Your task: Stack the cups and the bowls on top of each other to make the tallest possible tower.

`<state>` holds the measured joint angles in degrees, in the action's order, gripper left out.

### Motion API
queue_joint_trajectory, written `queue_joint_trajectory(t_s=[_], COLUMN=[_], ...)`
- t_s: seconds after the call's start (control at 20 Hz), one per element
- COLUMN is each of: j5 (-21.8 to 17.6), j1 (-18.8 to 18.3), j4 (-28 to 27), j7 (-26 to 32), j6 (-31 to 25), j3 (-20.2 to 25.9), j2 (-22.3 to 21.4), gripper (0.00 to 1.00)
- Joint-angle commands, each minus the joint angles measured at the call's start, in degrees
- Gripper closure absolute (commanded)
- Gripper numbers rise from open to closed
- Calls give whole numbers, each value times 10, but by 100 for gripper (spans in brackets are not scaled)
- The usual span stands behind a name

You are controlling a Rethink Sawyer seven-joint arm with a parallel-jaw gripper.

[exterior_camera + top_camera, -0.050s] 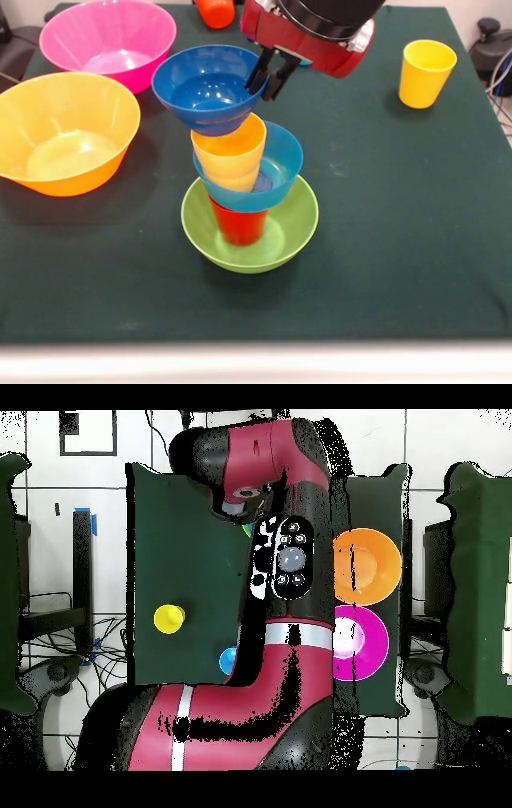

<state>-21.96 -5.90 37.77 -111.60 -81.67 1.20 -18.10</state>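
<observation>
Dark green worktop (384,240) carries the tower (240,184) just below the claw (270,74): green bowl (284,232), red cup (238,226), light blue bowl (284,160), yellow cup (232,152); dark blue bowl (206,84) held tilted above it. Claw pinches its thin rim. Light, slick plastic; likely slips easily.

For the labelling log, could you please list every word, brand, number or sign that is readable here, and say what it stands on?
No readable text in either view.
The cups and bowls, such as the dark blue bowl and the yellow cup, are plain.
The arm's button panel shows round controls, but any markings are too small to read.
</observation>
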Motion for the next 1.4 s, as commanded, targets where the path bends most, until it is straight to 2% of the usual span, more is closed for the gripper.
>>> queue_joint_trajectory(t_s=[0.05, 0.5, 0.75, 0.8, 1.4], j5=[-6, -1, 6, 6, 16], j1=[13, 21, 22, 23, 18], j4=[-26, -40, -25, -24, -8], j7=[71, 61, 58, 58, 61], j6=[-45, -52, -51, -53, -58], j3=[39, 35, 30, 28, 24], j2=[13, 23, 15, 15, 7], gripper=[100, 100, 100, 0, 0])
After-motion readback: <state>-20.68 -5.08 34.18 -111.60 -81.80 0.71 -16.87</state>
